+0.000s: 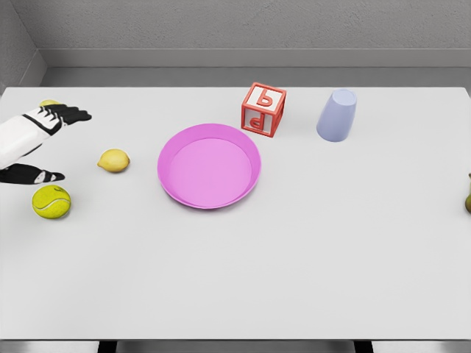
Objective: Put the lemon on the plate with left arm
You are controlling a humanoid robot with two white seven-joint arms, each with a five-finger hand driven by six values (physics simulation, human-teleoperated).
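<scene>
Left hand (45,143) hovered at the white surface (294,257) edge, fingers spread wide, holding nothing — apparently set for reaching. Small yellow lemon (113,160) lay just beside it, left of the round pink plate (209,165), not touching.

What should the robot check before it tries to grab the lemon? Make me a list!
1. Lemon easy to reach: ok. It lies alone on the table, left of the plate, touching nothing.
2. Left hand empty: ok. Its fingers are spread and hold nothing.
3. Hand above the lemon: not ok. It hangs further left, near the table's edge.
4. Plate free for the lemon: ok. Nothing lies in it.
5. Tennis ball out of the way: cannot tell. It sits close below the hand and could get bumped.
6. Right arm clear: cannot tell. It is out of view.
</scene>
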